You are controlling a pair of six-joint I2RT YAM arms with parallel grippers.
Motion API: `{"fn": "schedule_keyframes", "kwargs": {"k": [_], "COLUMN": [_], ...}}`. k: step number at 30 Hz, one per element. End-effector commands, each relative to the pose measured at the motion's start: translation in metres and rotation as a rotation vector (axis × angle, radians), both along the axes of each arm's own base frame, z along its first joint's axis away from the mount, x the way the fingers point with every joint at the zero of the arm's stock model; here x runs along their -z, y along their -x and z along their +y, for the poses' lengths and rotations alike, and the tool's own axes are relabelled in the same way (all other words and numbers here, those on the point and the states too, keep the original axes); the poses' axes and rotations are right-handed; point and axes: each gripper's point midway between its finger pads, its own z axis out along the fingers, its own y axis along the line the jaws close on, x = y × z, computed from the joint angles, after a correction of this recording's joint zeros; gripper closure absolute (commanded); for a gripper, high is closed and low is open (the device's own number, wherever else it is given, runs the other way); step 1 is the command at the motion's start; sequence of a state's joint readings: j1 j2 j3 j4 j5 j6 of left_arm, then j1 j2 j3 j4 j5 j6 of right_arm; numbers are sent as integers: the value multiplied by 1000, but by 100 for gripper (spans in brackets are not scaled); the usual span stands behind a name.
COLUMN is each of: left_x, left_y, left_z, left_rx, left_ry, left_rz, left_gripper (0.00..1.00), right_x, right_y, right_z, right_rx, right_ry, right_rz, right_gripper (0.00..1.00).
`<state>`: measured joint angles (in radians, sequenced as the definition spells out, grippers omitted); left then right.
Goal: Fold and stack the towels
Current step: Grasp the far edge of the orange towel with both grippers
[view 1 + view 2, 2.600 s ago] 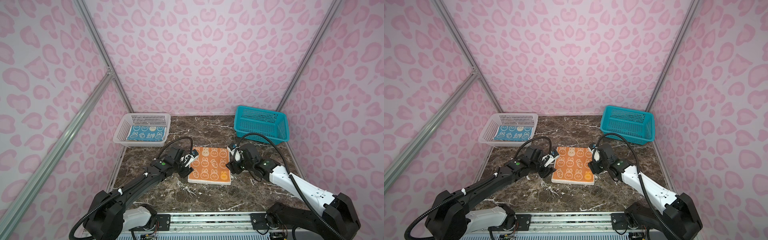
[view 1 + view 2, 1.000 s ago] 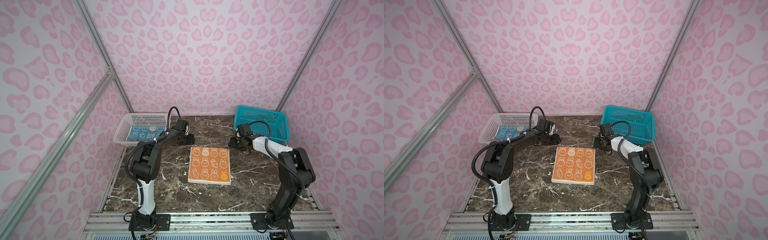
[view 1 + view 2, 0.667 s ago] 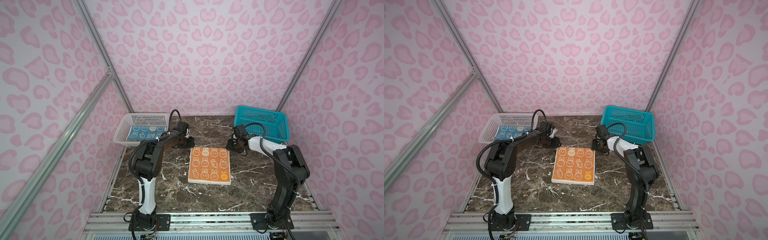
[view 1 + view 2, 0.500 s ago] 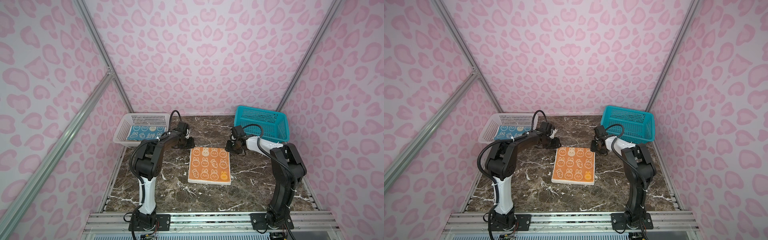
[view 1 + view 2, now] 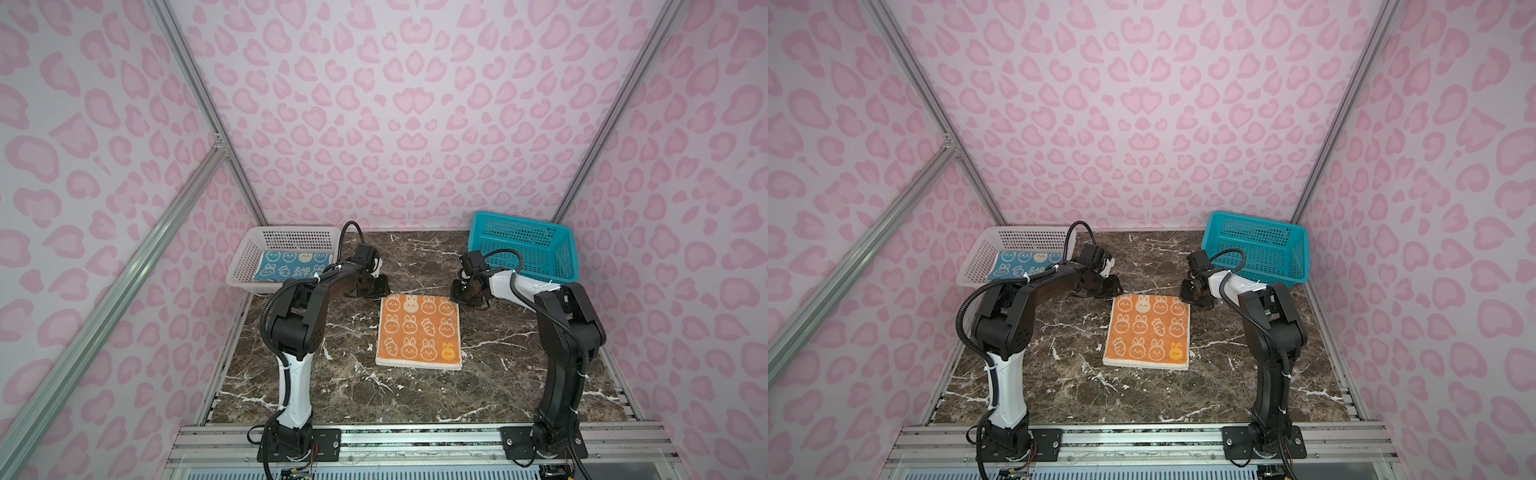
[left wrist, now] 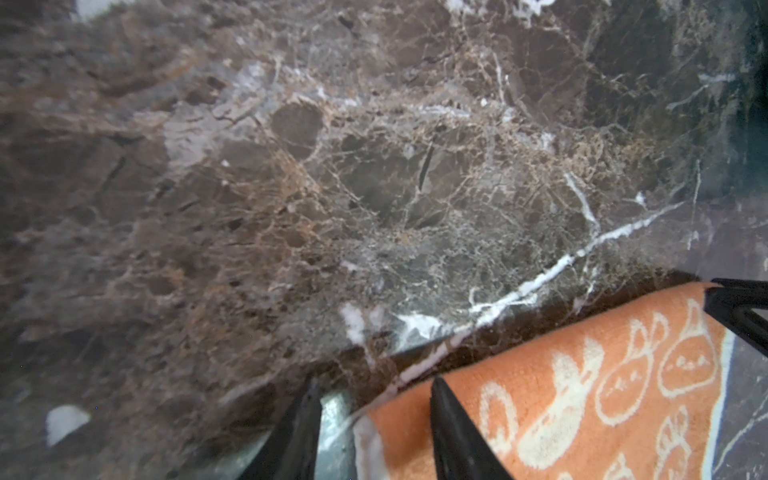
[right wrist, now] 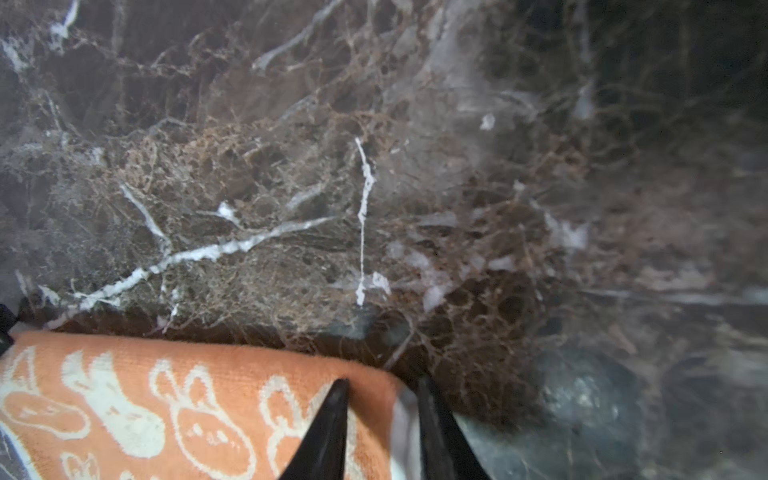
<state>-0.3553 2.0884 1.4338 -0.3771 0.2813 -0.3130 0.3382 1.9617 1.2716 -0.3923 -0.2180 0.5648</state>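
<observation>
Orange terry towel (image 5: 419, 332), flat folded rectangle, glossy veined brown marble table (image 5: 519, 374)

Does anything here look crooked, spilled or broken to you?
Nothing stands out. The orange towel lies flat, the blue towel sits neatly in the white basket, and the left pincer and right pincer each straddle a corner of the orange one.
</observation>
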Motion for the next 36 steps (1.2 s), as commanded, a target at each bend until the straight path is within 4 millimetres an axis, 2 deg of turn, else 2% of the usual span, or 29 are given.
{"fn": "schedule_keyframes", "kwargs": {"k": [1, 4, 5, 7, 10, 16, 20, 27, 36], "left_x": [11, 14, 15, 14, 11, 6, 0, -26, -62], "left_y": [17, 22, 23, 22, 19, 14, 11, 2, 12], "left_z": [3, 5, 5, 4, 3, 1, 2, -4, -15], "left_rx": [11, 17, 19, 21, 17, 16, 8, 6, 66], "left_ry": [-12, -20, -23, -25, -17, -11, -10, 36, 127], "left_rz": [68, 78, 80, 77, 69, 55, 40, -12, -91], "left_gripper": [58, 63, 68, 73, 78, 97, 97, 97, 97], "right_x": [5, 6, 6, 6, 6, 3, -1, -15, -35], "right_y": [4, 5, 5, 4, 2, -2, -6, -10, 0], "right_z": [2, 0, 0, 0, -1, 1, 2, 5, 10], "right_rx": [1, -2, -5, -13, -14, -35, -56, -94, -155], "right_ry": [-7, -1, 1, 7, 22, 24, 21, -3, -44], "right_rz": [25, 28, 27, 26, 27, 14, -2, -55, -111], "right_gripper": [74, 80, 82, 87, 90, 95, 100, 100, 100]}}
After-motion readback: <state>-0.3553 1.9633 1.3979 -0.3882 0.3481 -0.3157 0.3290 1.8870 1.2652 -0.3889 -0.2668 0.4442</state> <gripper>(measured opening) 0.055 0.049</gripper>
